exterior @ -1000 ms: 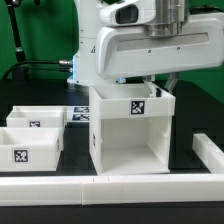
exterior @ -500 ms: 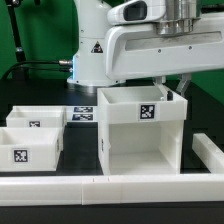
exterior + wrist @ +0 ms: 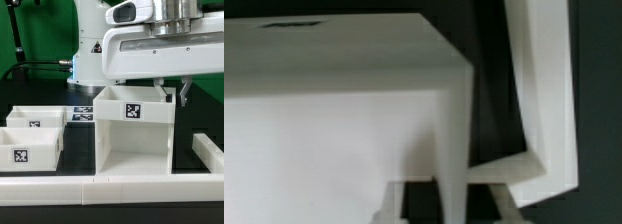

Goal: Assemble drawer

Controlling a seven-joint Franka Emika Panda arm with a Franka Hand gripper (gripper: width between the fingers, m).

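The drawer's tall white housing (image 3: 112, 112) stands near the middle of the table with its open side facing the camera and a tag on its upper front. My gripper (image 3: 172, 92) is at the top of the wall on the exterior view's right. In the wrist view my gripper (image 3: 452, 200) has a finger on each side of that thin white wall (image 3: 452, 120) and is shut on it. Two shallow tagged trays, one behind (image 3: 36, 118) and one in front (image 3: 30, 150), sit at the exterior view's left, apart from the housing.
A low white rail (image 3: 110, 185) runs along the front and turns up the exterior view's right side (image 3: 210, 150). The marker board (image 3: 80, 116) lies flat between the trays and the housing. The robot's base stands behind.
The housing, with my gripper on its wall, shifted toward the exterior view's right, then back a little to the left. The trays have not moved.
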